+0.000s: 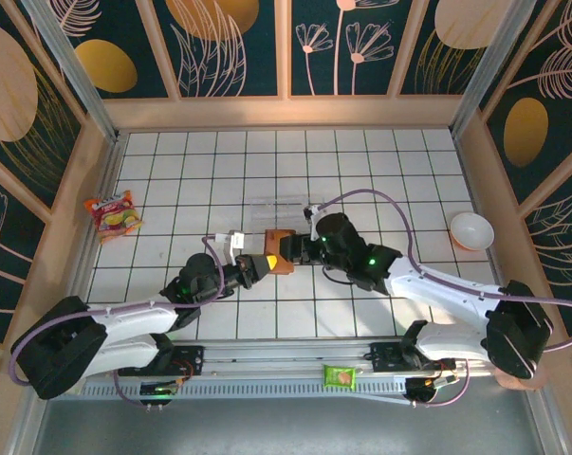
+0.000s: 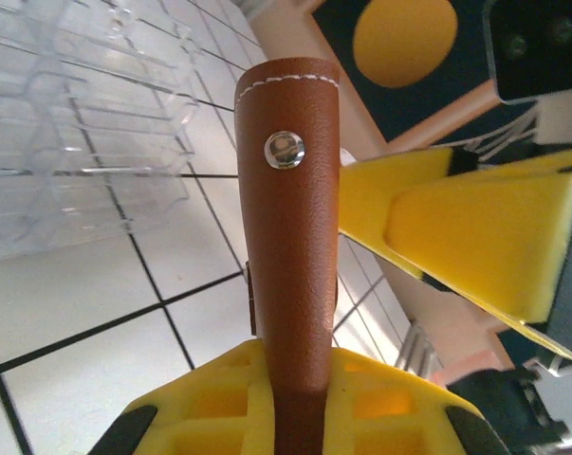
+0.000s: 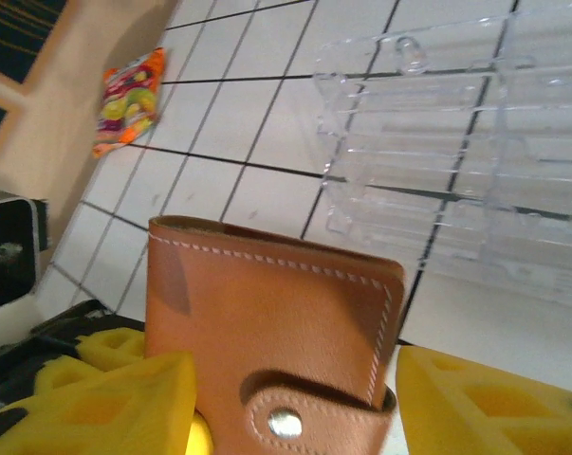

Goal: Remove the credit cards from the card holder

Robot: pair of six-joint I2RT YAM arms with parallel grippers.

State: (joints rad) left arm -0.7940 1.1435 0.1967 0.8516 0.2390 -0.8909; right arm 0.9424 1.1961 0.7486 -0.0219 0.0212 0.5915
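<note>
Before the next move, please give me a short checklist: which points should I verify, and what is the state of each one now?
1. Left gripper shut on the card holder: ok.
2. Right gripper open on both sides of the holder, not clamping it: ok.
3. Closing tab unfastened: not ok, its snap looks closed.
4. Credit cards inside and reachable: cannot tell, the holder is folded shut.
5. Clear plastic box apart from the holder: ok.
</note>
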